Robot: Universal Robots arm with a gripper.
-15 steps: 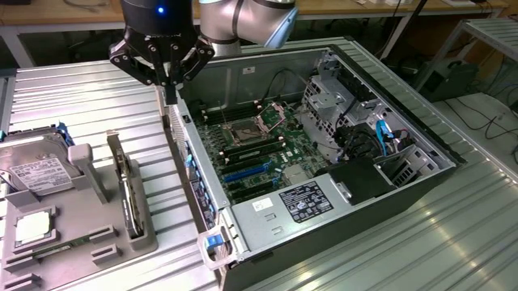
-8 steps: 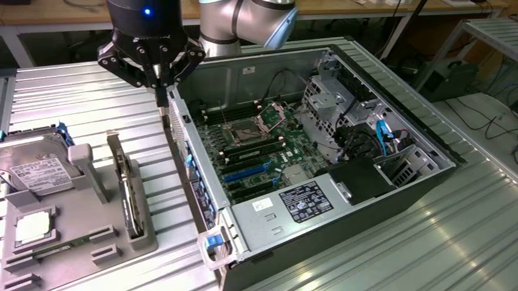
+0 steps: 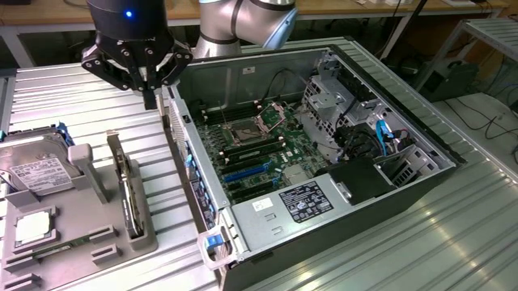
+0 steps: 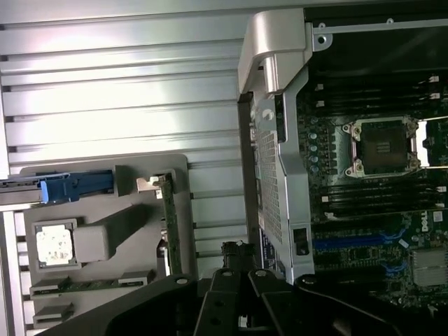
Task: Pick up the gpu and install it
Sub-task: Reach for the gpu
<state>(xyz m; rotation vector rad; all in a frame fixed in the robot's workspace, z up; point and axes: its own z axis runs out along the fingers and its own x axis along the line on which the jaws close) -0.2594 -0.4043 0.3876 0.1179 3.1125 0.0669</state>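
**Claw empty, gpu in tray**

The claw [image 3: 150, 102] is pressed together and pinches nothing, above the bench [image 3: 65, 103] beside the case [image 3: 267, 224]. The gpu [image 3: 127, 185] stands on edge in the tray [image 3: 150, 242] beside the case, apart from the claw.

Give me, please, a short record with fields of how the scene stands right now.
gripper: shut, holding nothing, raised above the table close to the case's side wall
gpu: standing on edge in the grey holder, not touched
hard drive: in the same holder, to the exterior view's left of the gpu
computer case: lying open, motherboard exposed
task state: gpu not yet picked up
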